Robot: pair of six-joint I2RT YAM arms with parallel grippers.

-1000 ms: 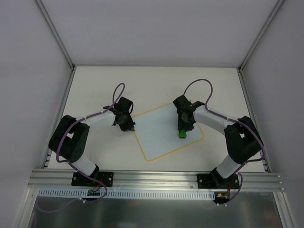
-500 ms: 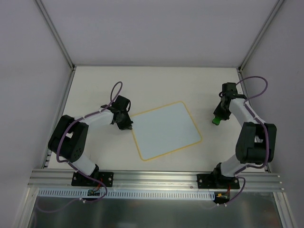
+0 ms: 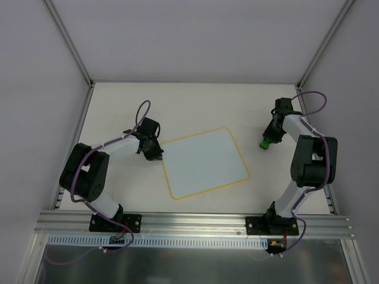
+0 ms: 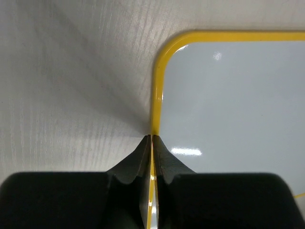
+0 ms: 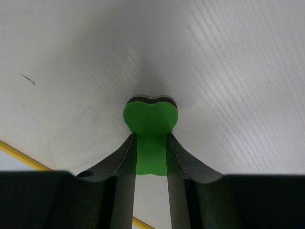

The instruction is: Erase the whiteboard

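My left arm (image 3: 112, 146) lies low, elbow folded back near the left edge, forearm running out to the right. My left claw (image 4: 151, 143) tips down, fingers pinched tight on the yellow rim of the whiteboard (image 4: 228, 109), just short of its rounded corner. My right arm (image 3: 296, 125) stands folded tall on the far right, forearm reaching away and inward. My right claw (image 5: 151, 145) points down, both fingers clamped on the flanks of the green eraser (image 5: 150, 119), whose head pokes out past my fingertips.

Bright even light, soft shadows, whiteboard (image 4: 228, 109) glare
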